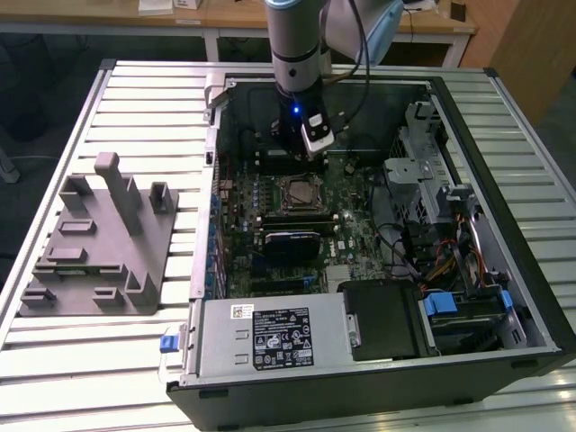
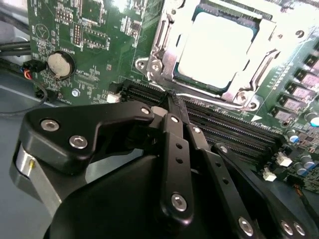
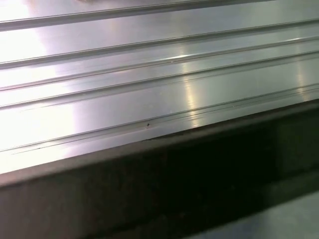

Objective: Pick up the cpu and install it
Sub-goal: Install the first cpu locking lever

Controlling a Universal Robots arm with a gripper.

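Near edge: open computer case (image 1: 360, 378) lies on its side on the slatted metal worktop (image 1: 108, 360). A labelled silver power-supply box (image 1: 261, 333) sits at its near left, with a black drive cage (image 1: 387, 319) to the right of it.

Left of the case, apart from it: grey fixture (image 1: 99, 243) with upright posts, on the worktop.

Mid case: green motherboard (image 1: 351, 238). In the second wrist view the cpu (image 2: 217, 47) lies flat in the metal-framed socket (image 2: 162, 47), pale top up, with the frame around it. It is not in the fingers. A coin battery (image 2: 60, 63) sits off to one side on the board.

Just beyond the socket: gripper (image 2: 170, 99), fingers drawn together to a narrow tip with nothing visible between them. The tip is over the black memory slots (image 2: 224, 129) beside the socket and clear of the cpu. Cannot tell whether it touches the slots.

Farther: arm (image 1: 292, 45) comes down from the far side, with a blue light on the wrist.

First wrist view: worktop slats (image 3: 149, 74) and the dark case wall (image 3: 174, 184).

Far back: wooden desks (image 1: 234, 13).
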